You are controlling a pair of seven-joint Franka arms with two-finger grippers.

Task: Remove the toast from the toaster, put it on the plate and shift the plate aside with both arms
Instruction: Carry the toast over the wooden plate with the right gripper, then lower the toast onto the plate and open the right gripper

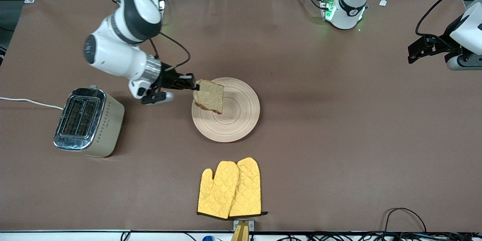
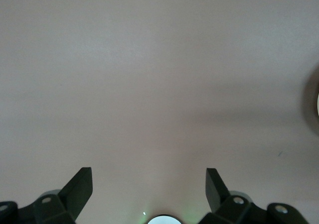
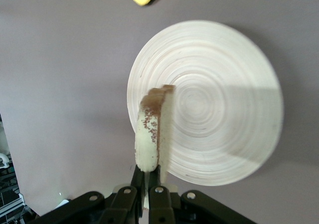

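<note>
The right wrist view shows the right tool [image 3: 146,184] pinching the toast [image 3: 149,134] on edge over the plate [image 3: 224,109]; the front view shows it over the plate's rim toward the right arm's end. The left tool [image 2: 149,189] waits spread wide over bare counter [image 2: 149,59]. A toaster [image 1: 87,121] stands near the right arm's end; yellow oven mitts [image 1: 229,190] lie nearer the front camera than the plate.

No readable text, no brand, no number, no sign in any view, toaster [image 1: 89,122] bare of legible marking, only a dotted pattern on its side, yellow oven mitts [image 1: 229,189] plain quilted, plate [image 1: 241,120] unlabelled
</note>
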